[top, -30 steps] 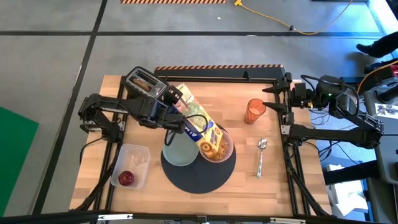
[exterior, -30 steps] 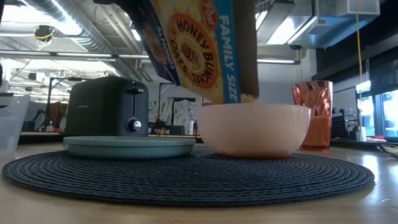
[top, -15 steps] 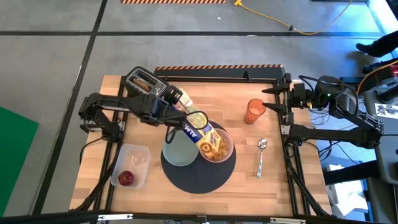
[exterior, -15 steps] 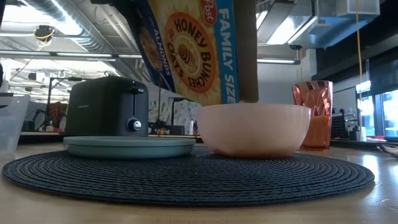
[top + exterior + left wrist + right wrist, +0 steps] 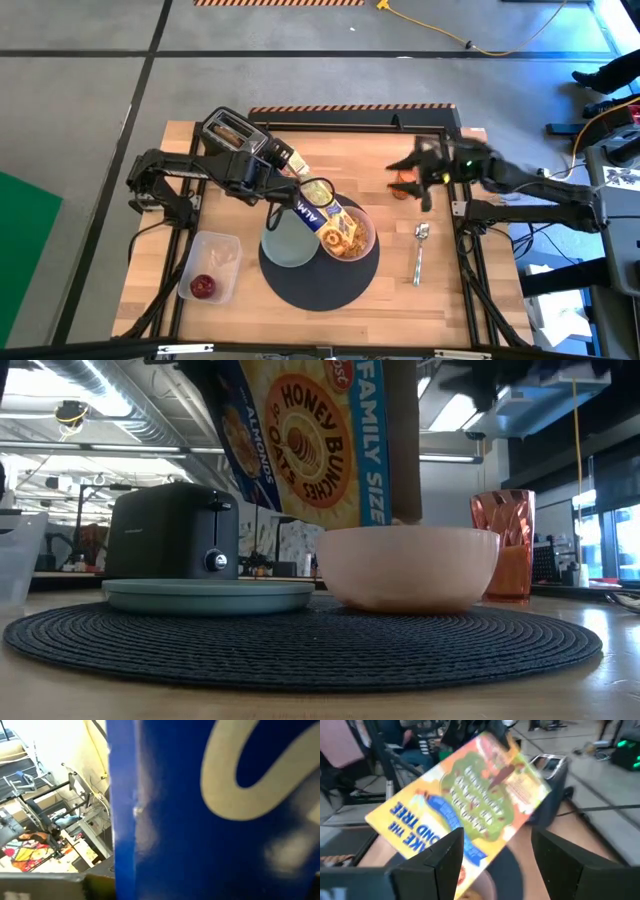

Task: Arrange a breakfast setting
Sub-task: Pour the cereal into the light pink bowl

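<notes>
My left gripper (image 5: pixel 278 160) is shut on a blue and yellow cereal box (image 5: pixel 318 205), tilted with its lower end over the translucent pink bowl (image 5: pixel 352 238), which holds cereal. The bowl and the pale green plate (image 5: pixel 285 245) rest on the round dark grey mat (image 5: pixel 318 280). My right gripper (image 5: pixel 495 865) is open and empty, above the orange cup (image 5: pixel 403 190) and facing the box (image 5: pixel 465 805). The metal spoon (image 5: pixel 420 250) lies on the table right of the mat. A toast slice sits in the black toaster (image 5: pixel 232 133). A small red fruit (image 5: pixel 203 287) lies in the clear tub. My left gripper holds the cereal box by its raised end (image 5: pixel 292 172), coming from the table's left; the fingers themselves are hidden by the box and the wrist. The box is lifted clear, slanting down to the right, its lower end (image 5: pixel 390 510) just above the bowl's rim.
The toaster (image 5: pixel 175 530) stands at the far left behind the plate (image 5: pixel 208 595). The clear tub (image 5: pixel 215 262) sits at the near left. The cup (image 5: pixel 505 540) stands behind and right of the bowl (image 5: pixel 410 565). Bare wood lies near the front right.
My right gripper has swung from the table's far right edge toward the left, to above the orange cup. My left gripper has rolled the cereal box about its length, so its narrow side faces up, and the box's lower end has stayed over the bowl.
</notes>
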